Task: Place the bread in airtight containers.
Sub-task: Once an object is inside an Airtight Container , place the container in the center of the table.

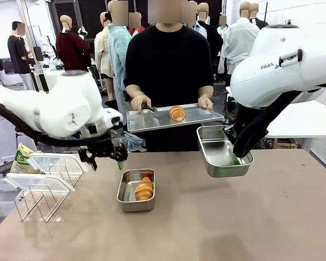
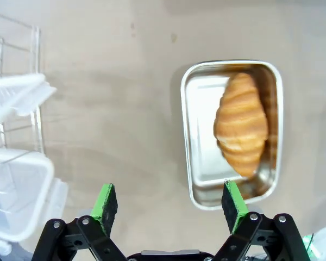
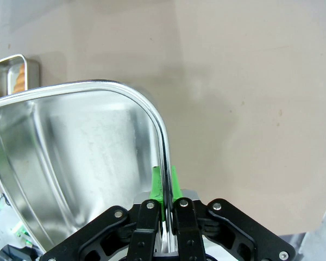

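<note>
1. We see our left end effector [image 1: 106, 159] [image 2: 168, 202] hanging above the counter [image 1: 233, 217] [image 2: 108, 109], its fingers spread wide with nothing between them.
2. Below it, just past the pad [image 2: 232, 202] on its wrist view's right side, the counter tin [image 1: 124, 187] [image 2: 202, 119] sits flat on the counter.
3. 1 bread [image 1: 144, 190] [image 2: 242, 126] lies lengthwise inside that tin, against the wall farther from the end effector's middle.
4. On the opposite side of this end effector, a wire rack [image 1: 35, 204] carries 2 clear lids [image 1: 54, 163] [image 2: 16, 201].
5. Our right end effector [image 1: 237, 159] [image 3: 164, 187] is pressed together on the rim of the held tin [image 1: 217, 149] [image 3: 70, 152], 1 finger inside the wall and 1 outside.
6. The held tin is off the counter, tipped, and bare inside.
7. Beyond both end effectors, a person [image 1: 168, 65] holds a perforated tray [image 1: 204, 114] just behind the held tin; the tray bread [image 1: 177, 113] lies on it.
</note>
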Robot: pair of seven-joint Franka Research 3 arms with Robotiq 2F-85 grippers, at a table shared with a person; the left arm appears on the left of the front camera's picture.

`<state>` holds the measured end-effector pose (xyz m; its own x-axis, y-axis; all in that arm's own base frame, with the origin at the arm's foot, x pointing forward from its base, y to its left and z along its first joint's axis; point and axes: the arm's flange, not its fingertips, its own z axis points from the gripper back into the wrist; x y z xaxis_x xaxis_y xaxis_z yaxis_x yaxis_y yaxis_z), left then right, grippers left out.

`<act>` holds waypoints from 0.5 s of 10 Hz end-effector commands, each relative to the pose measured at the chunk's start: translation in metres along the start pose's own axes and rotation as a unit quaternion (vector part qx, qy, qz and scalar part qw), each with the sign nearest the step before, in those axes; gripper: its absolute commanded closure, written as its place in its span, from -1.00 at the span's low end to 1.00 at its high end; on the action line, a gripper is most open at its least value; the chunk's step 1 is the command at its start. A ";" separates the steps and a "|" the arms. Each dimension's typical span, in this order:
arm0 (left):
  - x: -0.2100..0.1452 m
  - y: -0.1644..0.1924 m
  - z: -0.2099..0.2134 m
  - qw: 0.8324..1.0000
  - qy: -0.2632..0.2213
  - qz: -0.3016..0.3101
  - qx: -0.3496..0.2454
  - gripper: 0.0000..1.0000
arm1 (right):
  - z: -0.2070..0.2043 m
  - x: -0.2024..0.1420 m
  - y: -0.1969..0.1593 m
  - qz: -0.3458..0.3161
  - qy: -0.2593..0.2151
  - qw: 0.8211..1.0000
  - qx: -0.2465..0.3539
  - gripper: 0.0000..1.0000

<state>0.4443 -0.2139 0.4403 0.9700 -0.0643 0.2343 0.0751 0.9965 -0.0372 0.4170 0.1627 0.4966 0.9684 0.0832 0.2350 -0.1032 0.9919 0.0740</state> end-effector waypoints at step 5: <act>-0.036 0.009 0.110 0.980 -0.091 -0.168 -0.059 -1.00 | 0.003 0.000 0.000 0.000 -0.002 1.000 0.003 1.00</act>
<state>0.3925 -0.2054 0.5446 0.8446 -0.3305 0.4211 0.3747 0.9268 -0.0241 0.4169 0.1628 0.4968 0.9683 0.0835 0.2355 -0.1034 0.9919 0.0738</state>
